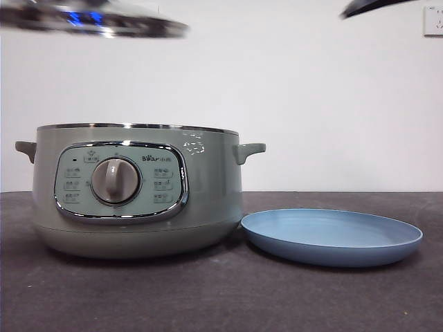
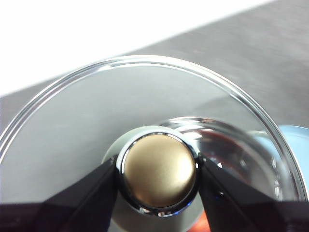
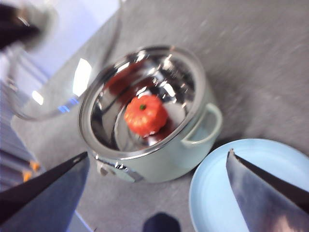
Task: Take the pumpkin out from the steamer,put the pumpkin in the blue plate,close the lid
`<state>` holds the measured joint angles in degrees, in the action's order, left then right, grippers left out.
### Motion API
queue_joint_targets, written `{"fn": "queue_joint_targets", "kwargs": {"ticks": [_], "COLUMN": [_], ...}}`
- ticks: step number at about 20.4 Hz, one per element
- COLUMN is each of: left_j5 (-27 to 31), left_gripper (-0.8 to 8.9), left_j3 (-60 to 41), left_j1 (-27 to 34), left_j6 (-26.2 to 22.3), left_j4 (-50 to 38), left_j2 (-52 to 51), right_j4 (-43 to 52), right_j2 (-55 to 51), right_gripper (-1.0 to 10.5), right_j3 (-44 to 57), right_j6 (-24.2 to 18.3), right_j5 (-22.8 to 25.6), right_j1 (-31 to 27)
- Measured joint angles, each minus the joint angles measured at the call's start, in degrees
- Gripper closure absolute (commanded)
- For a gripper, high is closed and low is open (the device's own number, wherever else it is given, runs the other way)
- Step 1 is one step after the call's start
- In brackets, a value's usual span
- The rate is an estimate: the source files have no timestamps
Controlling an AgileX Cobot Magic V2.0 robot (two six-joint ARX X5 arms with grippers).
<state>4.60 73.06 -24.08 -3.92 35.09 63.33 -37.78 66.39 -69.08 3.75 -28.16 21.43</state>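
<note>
Glass lid (image 2: 145,111) hangs clamped by its knob (image 2: 159,175) in the left claw (image 2: 159,181), lifted clear above the steamer (image 3: 159,140). Below the spread, empty right claw (image 3: 157,164) the pumpkin (image 3: 146,114) sits inside the steamer, the blue plate (image 3: 212,188) just beside on the surface (image 3: 256,63).

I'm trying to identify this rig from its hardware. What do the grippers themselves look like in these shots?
Both have two flat black jaws tapering to wedge-like points. The left gripper shows matte black jaws with angled inner edges. The right gripper has broad black jaws that read bluish-grey under glare and motion blur. In the front view only a thin black tip shows at the top right corner. No cables or markings are visible.
</note>
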Motion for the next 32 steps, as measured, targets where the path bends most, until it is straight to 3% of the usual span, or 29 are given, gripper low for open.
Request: {"fn": "queue_joint_targets", "kwargs": {"ticks": [6,8,14,20,32], "left_j5": [9.8,14.8,24.6,24.8,24.8], "left_gripper": [8.22,8.22,8.22,8.22,8.22], "left_j3": [0.0,0.0,0.0,0.0,0.0], "left_j1": [0.0,0.0,0.0,0.0,0.0], "left_j6": [0.0,-0.1,-1.5,-1.6,-1.6], "left_j4": [4.5,7.0,12.5,14.8,17.4], "left_j2": [-7.6,-10.4,-15.1,-15.6,-15.6], "right_j4": [-3.8,-7.1,-15.5,-17.6,-14.4], "right_j2": [12.5,19.1,36.9,48.9,60.5], "right_gripper": [4.5,3.7,3.7,3.7,3.8], "right_j3": [-9.6,-16.9,-38.6,-47.7,-47.8], "right_j6": [-1.4,-2.8,-6.3,-9.4,-12.4], "right_j5": [6.4,10.1,18.3,28.1,26.7], "right_j1": [8.5,12.3,20.0,25.3,25.8]}}
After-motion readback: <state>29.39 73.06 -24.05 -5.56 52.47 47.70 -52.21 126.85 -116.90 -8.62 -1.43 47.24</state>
